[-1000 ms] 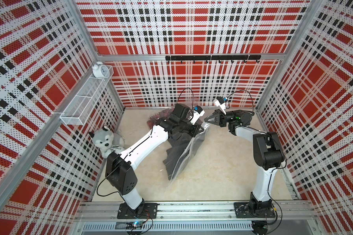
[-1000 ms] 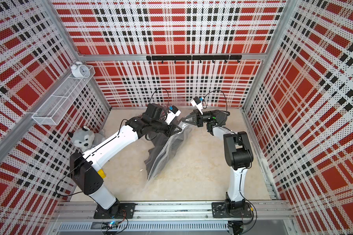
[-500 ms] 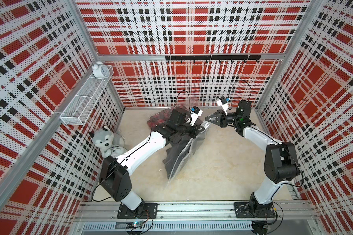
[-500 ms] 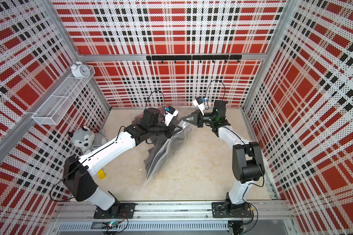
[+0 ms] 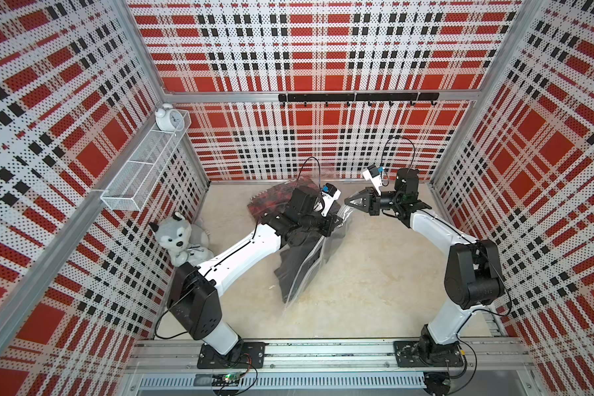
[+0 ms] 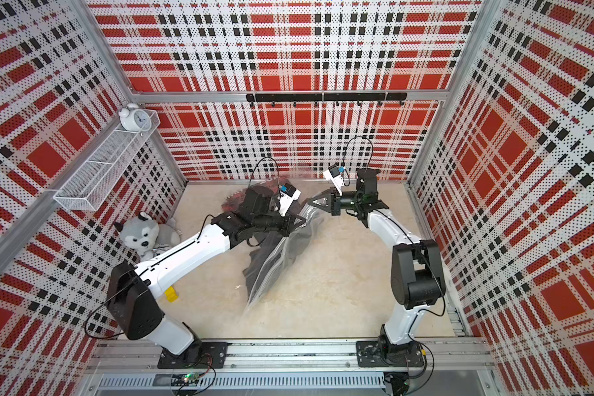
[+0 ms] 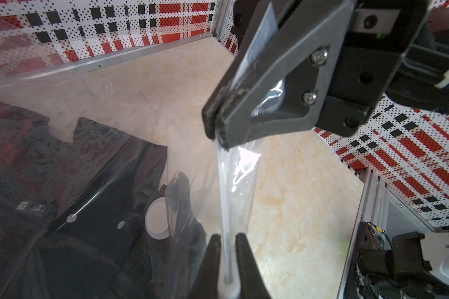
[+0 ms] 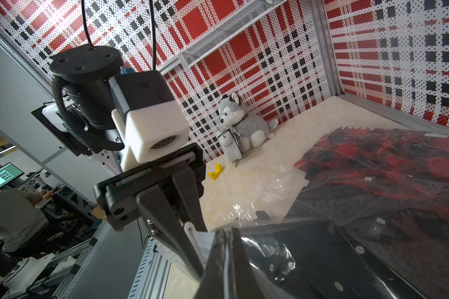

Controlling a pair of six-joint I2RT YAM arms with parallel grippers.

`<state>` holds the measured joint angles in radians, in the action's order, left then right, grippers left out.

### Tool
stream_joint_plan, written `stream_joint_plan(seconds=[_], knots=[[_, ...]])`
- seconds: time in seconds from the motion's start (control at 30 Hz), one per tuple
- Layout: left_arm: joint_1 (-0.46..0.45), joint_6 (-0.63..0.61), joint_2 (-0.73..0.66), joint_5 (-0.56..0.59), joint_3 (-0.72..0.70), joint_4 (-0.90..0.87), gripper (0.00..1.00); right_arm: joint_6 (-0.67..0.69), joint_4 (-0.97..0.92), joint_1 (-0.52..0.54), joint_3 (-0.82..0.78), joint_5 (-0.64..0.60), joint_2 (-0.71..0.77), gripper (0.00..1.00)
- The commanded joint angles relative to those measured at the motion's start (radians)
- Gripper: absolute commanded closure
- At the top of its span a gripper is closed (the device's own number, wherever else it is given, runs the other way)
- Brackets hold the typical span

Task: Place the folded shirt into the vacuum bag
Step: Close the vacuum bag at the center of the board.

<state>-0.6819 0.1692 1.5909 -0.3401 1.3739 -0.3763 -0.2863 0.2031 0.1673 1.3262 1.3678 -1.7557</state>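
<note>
Your left gripper (image 7: pixel 227 243) is pinched tight on the rim of the vacuum bag (image 7: pixel 233 186); right gripper (image 7: pixel 215 130) is clamped hard on that same rim just ahead, film stretched between them; dark shirt (image 7: pixel 94 240) lies under the film below your left gripper, beside the white valve cap (image 7: pixel 157 220); plush husky (image 6: pixel 141 236) sits well off behind your left arm (image 6: pixel 186 257), yellow block close by on the arm's near side.

Bright, even light; glare on bag (image 7: pixel 245 160); foregrnd blurry.
</note>
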Motion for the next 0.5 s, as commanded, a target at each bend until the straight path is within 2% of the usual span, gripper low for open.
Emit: stream_joint_plan(seconds=[0.0,0.47], knots=[[-0.044,0.018,-0.028,-0.064,-0.082,-0.38,1.0,0.038,0.072,-0.106,0.088,-0.255,0.042,1.0],[-0.085,0.086,-0.112,-0.024,-0.19,-0.388,1.0,-0.06,0.192,-0.145,0.048,-0.337,0.048,1.0]])
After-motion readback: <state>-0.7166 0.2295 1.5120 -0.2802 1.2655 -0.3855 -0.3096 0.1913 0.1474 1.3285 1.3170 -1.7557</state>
